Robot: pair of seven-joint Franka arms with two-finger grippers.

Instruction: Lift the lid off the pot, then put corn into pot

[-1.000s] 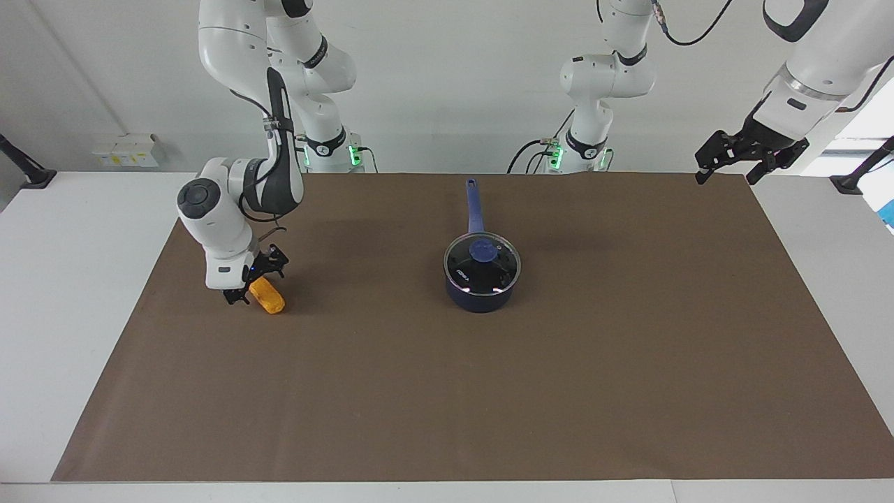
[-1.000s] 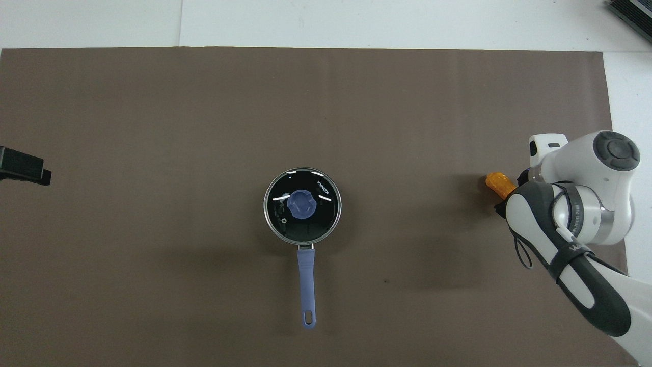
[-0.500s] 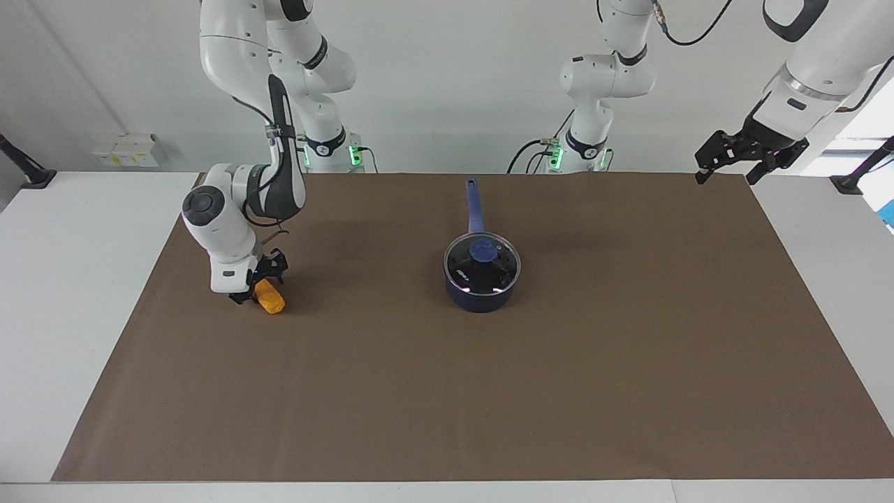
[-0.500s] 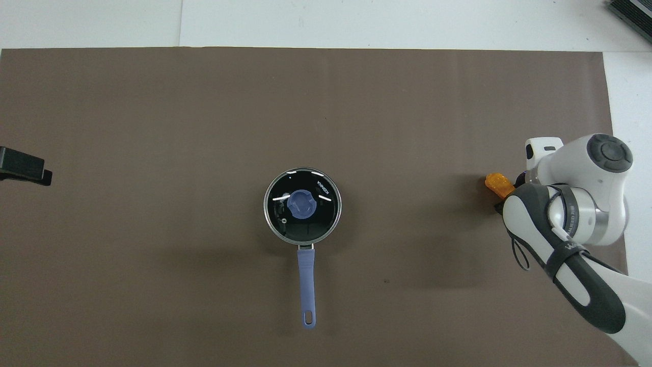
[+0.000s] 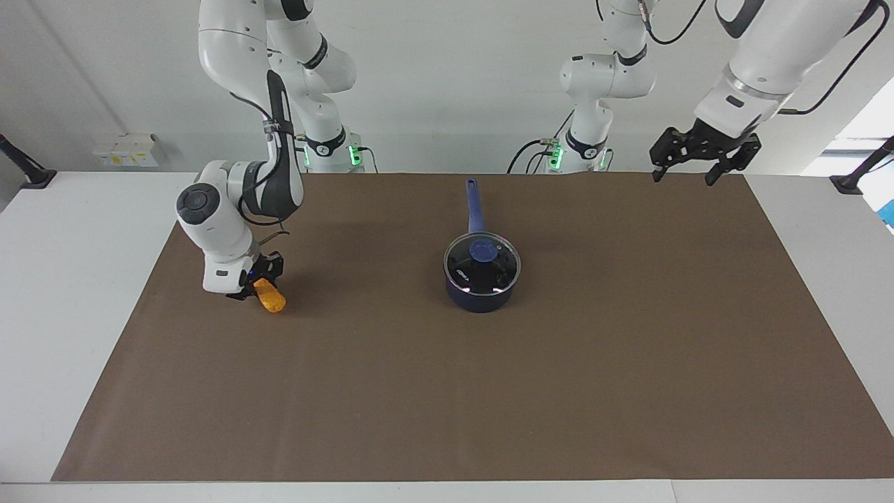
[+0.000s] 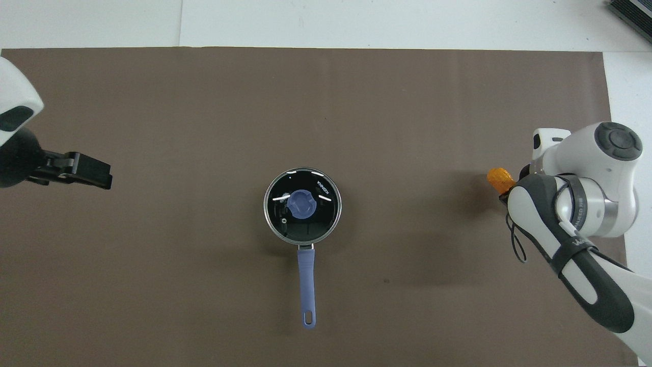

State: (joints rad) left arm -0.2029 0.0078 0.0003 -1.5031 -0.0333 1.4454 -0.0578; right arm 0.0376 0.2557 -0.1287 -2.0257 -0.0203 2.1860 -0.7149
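Note:
The navy pot (image 5: 480, 295) stands mid-mat, its long handle (image 5: 475, 206) pointing toward the robots. The glass lid (image 5: 482, 264) with a blue knob rests on it; both also show in the overhead view, the lid (image 6: 302, 205) above the pot's handle (image 6: 306, 285). The orange-yellow corn (image 5: 269, 297) lies low at the mat toward the right arm's end. My right gripper (image 5: 260, 286) is down at the mat and shut on the corn. In the overhead view only the corn's tip (image 6: 497, 177) shows past the wrist. My left gripper (image 5: 684, 175) is open and empty, raised over the left arm's end of the mat, about as far from the robots as the pot.
A brown mat (image 5: 447, 405) covers most of the white table. A small white box (image 5: 126, 150) sits at the table's edge near the wall, off the mat at the right arm's end.
The right gripper has closed on the corn. The left gripper has swung in over the mat toward the pot.

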